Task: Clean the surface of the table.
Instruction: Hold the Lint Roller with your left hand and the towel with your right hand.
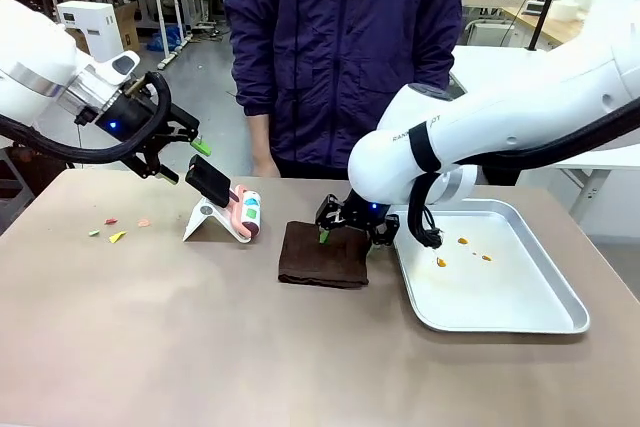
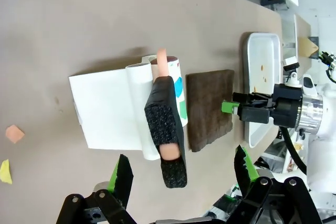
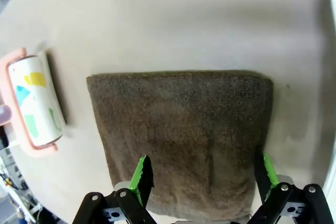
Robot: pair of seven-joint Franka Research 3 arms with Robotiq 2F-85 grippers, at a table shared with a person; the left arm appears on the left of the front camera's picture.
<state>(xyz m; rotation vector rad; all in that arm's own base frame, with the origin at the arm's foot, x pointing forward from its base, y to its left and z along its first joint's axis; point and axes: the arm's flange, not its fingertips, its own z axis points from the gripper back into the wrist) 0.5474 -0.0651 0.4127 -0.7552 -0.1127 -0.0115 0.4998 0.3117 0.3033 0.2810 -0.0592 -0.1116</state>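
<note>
Looking along my right tool (image 1: 348, 235), I see it wide open low over the brown cloth (image 1: 322, 257), which lies flat on the bench (image 1: 300, 367) between the sticky roller (image 1: 246, 213) and the silver tray (image 1: 520, 309), so I think it is there for me to grab and wipe with. My left tool (image 1: 182, 157) is open too, holding nothing, up above the roller's black handle (image 1: 208, 179). Little scraps (image 1: 118, 231) lie near the bench's left edge, and the near half is bare with lots of room, but the tray and roller sit close beside the cloth.
</note>
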